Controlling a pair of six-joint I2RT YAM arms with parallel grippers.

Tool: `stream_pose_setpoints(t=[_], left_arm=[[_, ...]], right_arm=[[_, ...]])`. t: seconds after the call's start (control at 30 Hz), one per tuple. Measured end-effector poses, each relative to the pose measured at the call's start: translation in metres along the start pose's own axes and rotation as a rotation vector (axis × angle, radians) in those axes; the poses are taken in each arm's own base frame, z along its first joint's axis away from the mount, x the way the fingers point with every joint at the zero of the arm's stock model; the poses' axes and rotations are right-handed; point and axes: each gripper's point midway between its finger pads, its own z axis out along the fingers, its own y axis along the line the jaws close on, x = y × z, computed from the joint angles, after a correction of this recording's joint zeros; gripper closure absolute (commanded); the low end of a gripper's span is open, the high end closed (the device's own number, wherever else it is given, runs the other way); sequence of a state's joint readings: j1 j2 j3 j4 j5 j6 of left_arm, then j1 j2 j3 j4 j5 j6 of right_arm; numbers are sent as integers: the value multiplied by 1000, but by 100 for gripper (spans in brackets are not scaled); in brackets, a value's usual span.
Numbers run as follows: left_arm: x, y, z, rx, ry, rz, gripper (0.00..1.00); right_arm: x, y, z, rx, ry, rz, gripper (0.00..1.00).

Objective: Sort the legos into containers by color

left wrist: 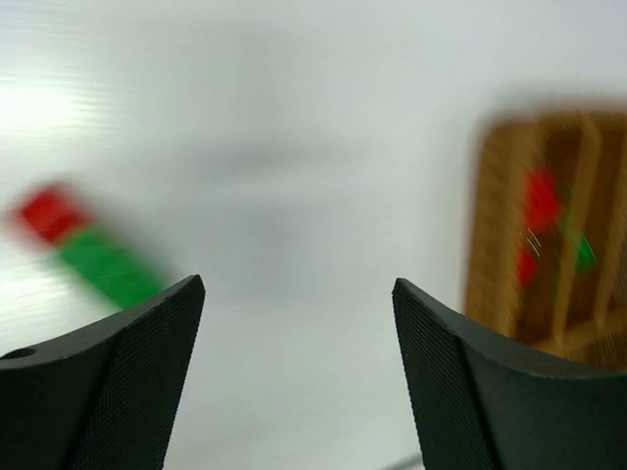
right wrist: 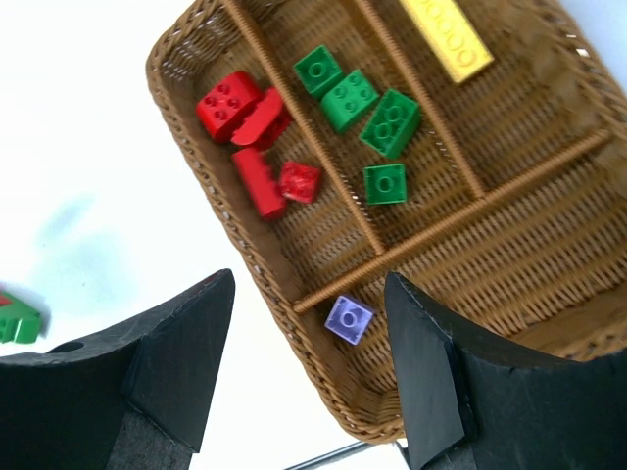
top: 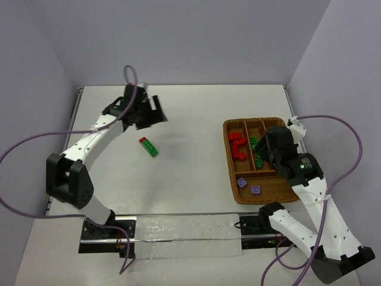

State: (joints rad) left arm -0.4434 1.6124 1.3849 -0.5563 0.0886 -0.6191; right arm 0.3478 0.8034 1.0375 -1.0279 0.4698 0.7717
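Observation:
A stack of a red and green lego (top: 148,146) lies on the white table, left of centre; it shows blurred in the left wrist view (left wrist: 86,253). My left gripper (top: 156,116) is open and empty, above and behind it. The wicker tray (top: 230,168) sits at the right and holds red legos (right wrist: 250,132), green legos (right wrist: 364,113), a yellow lego (right wrist: 449,37) and a purple lego (right wrist: 349,318) in separate compartments. My right gripper (top: 262,149) is open and empty, hovering over the tray.
Purple cables loop from both arms. The table's back edge meets the wall behind the left gripper. The tray lies well below the right fingers. A second purple lego (top: 255,189) lies in the tray's near compartment.

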Motion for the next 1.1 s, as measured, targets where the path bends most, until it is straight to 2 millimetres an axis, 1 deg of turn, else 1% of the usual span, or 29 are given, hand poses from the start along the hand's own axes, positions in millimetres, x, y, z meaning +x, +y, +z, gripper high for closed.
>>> stream_pose_setpoints(t=[0.07,0.1,0.13,0.2,0.27,0.33,0.43,0.53,0.67,0.83,0.87,0.9,0.97,1.03,1.07,1.1], left_arm=[[-14,56,-8,-150,-53,-87,5],[-14,75,-9,-211,-61,-117,1],[-10,92,-8,-268,-55,-139,1],[2,111,-4,-350,-25,-166,1],[14,125,3,-415,8,-184,6],[22,136,10,-465,27,-203,11],[31,145,20,-503,56,-223,16],[38,149,28,-518,77,-231,17],[46,144,36,-529,87,-218,18],[71,136,54,-549,140,-194,27],[75,135,56,-550,146,-194,30],[76,134,57,-549,147,-196,30],[77,133,58,-548,143,-202,35],[76,132,58,-547,137,-208,38],[76,132,58,-548,135,-211,40],[75,132,59,-548,133,-213,45]], right_arm=[[1,7,3,-20,8,1,30],[1,10,5,-29,12,2,30],[2,14,8,-38,19,2,30],[5,20,12,-48,36,-2,30],[8,25,16,-60,53,-6,30],[9,28,18,-69,63,-8,30],[10,31,17,-83,68,-7,29],[11,33,17,-91,73,-8,29],[12,36,17,-106,78,-5,30],[16,38,19,-116,97,-11,29],[17,38,19,-117,99,-12,29],[17,38,19,-117,101,-14,29],[18,38,19,-118,102,-16,29],[18,38,19,-118,102,-16,29],[18,38,19,-118,102,-16,29],[18,38,19,-118,102,-16,29]])
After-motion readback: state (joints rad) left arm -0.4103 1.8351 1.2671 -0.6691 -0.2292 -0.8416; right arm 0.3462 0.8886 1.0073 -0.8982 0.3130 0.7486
